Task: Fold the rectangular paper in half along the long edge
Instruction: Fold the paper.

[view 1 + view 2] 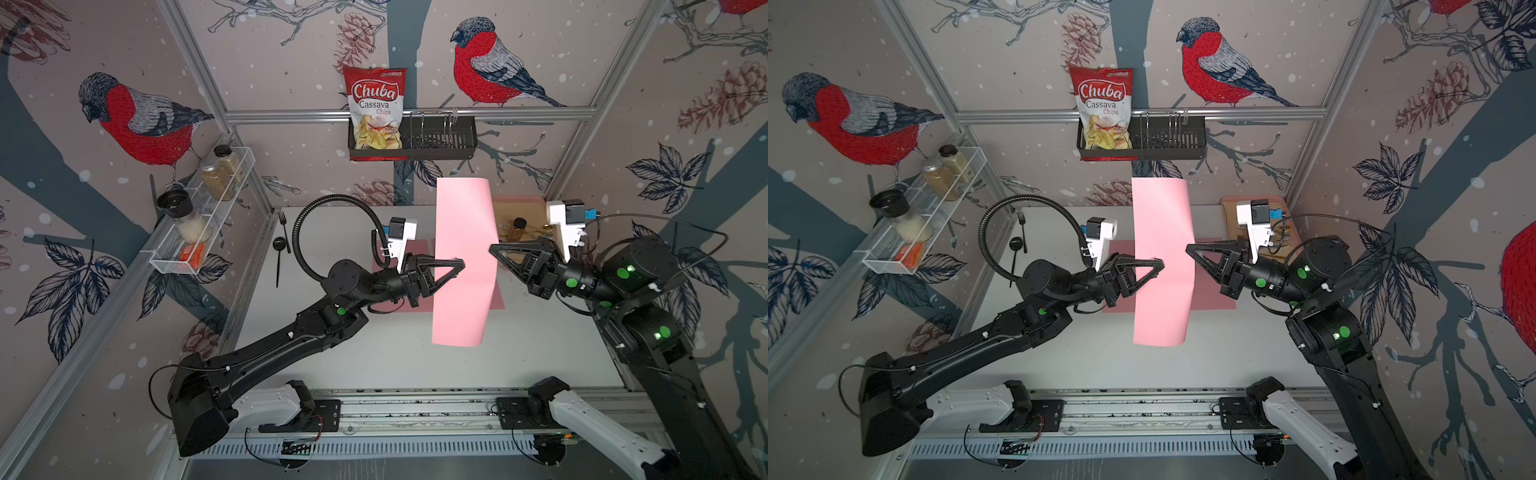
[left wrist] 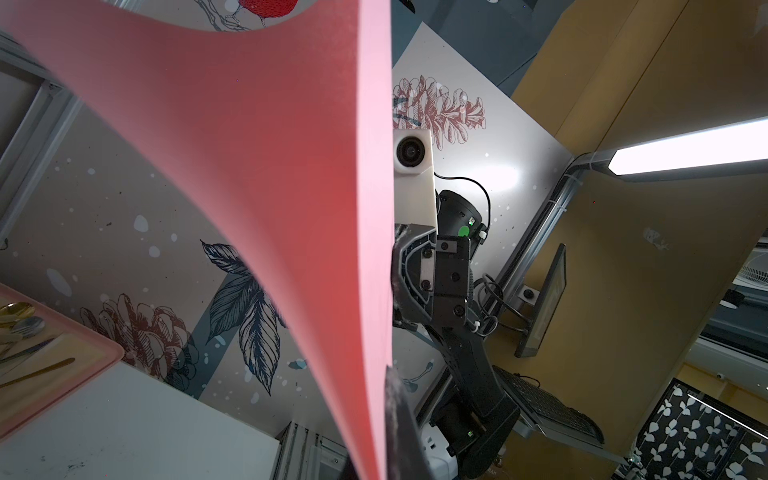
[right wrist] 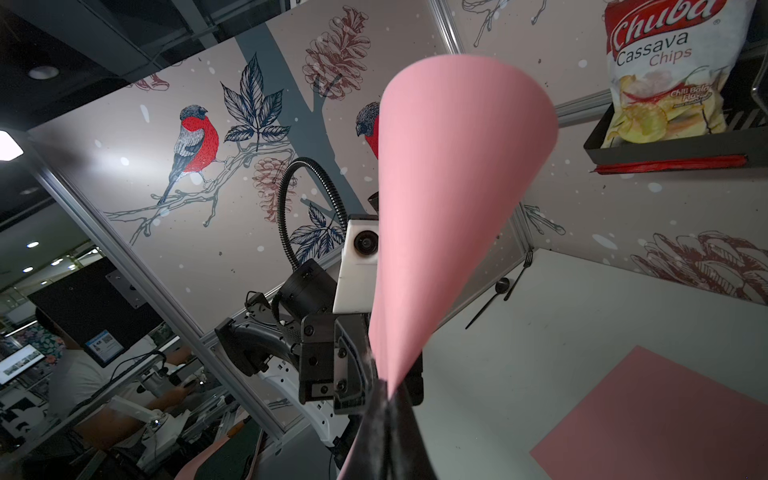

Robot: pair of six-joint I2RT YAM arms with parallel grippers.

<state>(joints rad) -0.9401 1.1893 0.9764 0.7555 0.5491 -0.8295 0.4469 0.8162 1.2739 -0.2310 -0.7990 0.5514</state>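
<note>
A pink rectangular paper [image 1: 463, 257] [image 1: 1163, 257] hangs in the air above the table's middle, its long side running from front to back and its surface bowed. My left gripper [image 1: 462, 262] [image 1: 1162, 262] is shut on its left side, and in the left wrist view the paper [image 2: 291, 187] runs straight into the closed left gripper [image 2: 388, 415]. My right gripper [image 1: 492, 249] [image 1: 1188, 248] is shut on the opposite side. In the right wrist view the paper [image 3: 449, 187] narrows like a cone into the pinched right gripper [image 3: 388, 395].
A second pink sheet [image 1: 498, 297] [image 3: 665, 415] lies flat on the table under the held one. A tray of cutlery [image 1: 519, 208] sits at the back right. A black fork and spoon [image 1: 282, 241] lie at the back left. A chips bag [image 1: 376, 108] stands in a wall basket, and a wire spice rack [image 1: 199, 216] hangs on the left wall.
</note>
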